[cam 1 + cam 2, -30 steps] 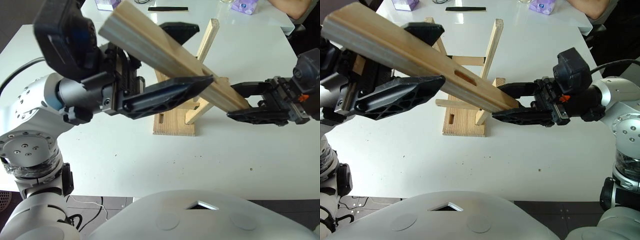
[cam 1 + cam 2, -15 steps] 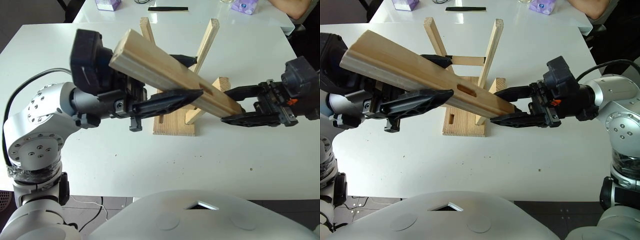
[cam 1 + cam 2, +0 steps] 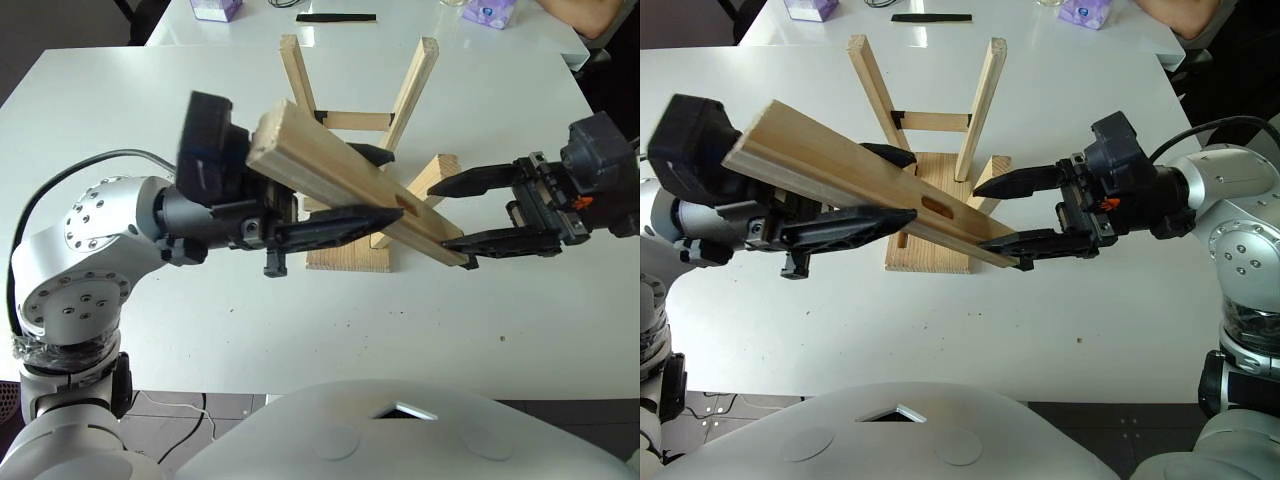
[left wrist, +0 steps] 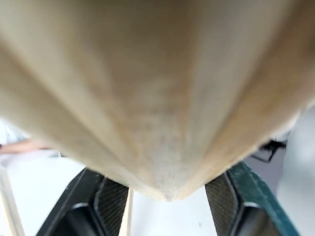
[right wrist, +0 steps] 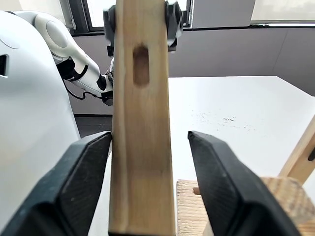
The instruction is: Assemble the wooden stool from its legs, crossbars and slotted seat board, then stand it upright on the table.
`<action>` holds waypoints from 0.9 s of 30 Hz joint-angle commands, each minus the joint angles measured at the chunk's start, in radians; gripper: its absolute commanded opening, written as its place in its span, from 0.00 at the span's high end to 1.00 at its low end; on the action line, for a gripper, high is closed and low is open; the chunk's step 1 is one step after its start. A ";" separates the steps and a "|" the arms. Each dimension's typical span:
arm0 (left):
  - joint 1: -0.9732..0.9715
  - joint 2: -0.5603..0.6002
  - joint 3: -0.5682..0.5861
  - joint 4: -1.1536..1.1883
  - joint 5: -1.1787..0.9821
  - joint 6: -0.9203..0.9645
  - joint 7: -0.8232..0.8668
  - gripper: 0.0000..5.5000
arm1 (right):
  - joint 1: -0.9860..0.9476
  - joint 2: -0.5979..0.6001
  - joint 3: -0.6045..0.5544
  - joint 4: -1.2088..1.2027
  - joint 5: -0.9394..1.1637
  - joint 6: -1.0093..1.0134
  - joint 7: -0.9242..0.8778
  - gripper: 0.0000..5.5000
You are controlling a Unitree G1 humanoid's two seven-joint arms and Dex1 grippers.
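A long slotted board (image 3: pixel 350 185) hangs slanted above the table, with my left gripper (image 3: pixel 350 190) shut on its middle. In the left wrist view the board (image 4: pixel 157 98) lies between the black fingers (image 4: pixel 110 206). My right gripper (image 3: pixel 1000 225) is open around the board's lower end. Its pads (image 5: pixel 221 187) flank the board (image 5: pixel 142 147), one close against it and the other apart, and the slot (image 5: pixel 141 65) faces that camera. Behind, a flat base board (image 3: pixel 345 255) lies on the table with two upright legs (image 3: pixel 300 80) joined by a crossbar (image 3: pixel 355 121).
Another wooden piece (image 3: pixel 435 175) leans at the base board's right side. Two purple boxes (image 3: pixel 487 12) and a black strip (image 3: pixel 336 17) lie at the table's far edge. Bare white table (image 3: pixel 200 330) spreads in front and to both sides.
My left arm has brought the slotted board down and away from the camera. My right gripper, shut on the board's lower end before, has opened its fingers.
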 commanded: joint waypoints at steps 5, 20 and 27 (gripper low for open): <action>0.084 0.163 0.369 -0.043 -0.329 0.006 0.020 0.63 | -0.010 -0.017 -0.153 0.075 0.139 0.042 -0.039 0.49; 0.343 0.295 0.342 0.384 0.528 -0.257 -0.436 0.63 | 0.047 -0.001 -0.194 0.197 0.047 -0.020 -0.075 0.49; 0.296 0.146 0.103 0.429 0.699 -0.373 -0.470 0.63 | 0.114 0.023 -0.070 0.178 -0.130 -0.132 -0.032 0.49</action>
